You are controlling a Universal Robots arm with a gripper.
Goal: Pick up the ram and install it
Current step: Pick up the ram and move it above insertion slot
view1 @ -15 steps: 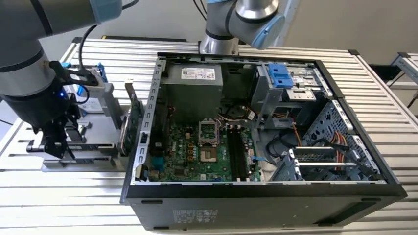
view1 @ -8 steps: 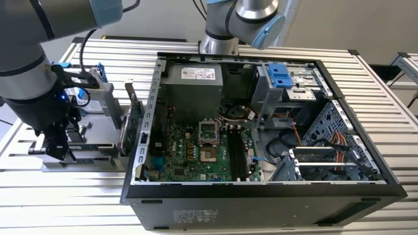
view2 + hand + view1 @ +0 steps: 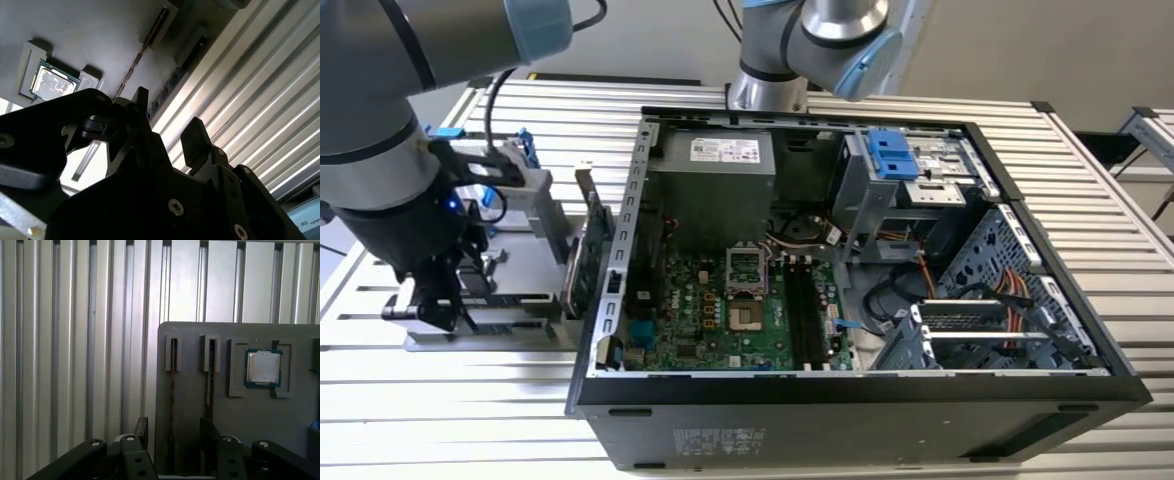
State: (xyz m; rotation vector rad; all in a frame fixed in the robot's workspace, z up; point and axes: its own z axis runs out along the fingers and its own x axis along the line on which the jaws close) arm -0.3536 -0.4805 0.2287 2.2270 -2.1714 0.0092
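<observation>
The thin dark ram stick (image 3: pixel 172 380) stands edge-up in a slotted grey holder plate (image 3: pixel 295 430), at 9 o'clock of the open black computer case (image 3: pixel 854 415) in the exterior view. The black gripper (image 3: pixel 173 426) hangs spread wide astride it. Probably light, stiff and fragile: pinch the flat faces mid-length.

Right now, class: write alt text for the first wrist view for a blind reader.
The open hand hangs over a grey holder tray, its fingers lined up either side of the ram, a thin stick on edge in a slot. A second stick and a square silver processor chip sit in the tray too. A ribbed metal table lies beneath.
</observation>
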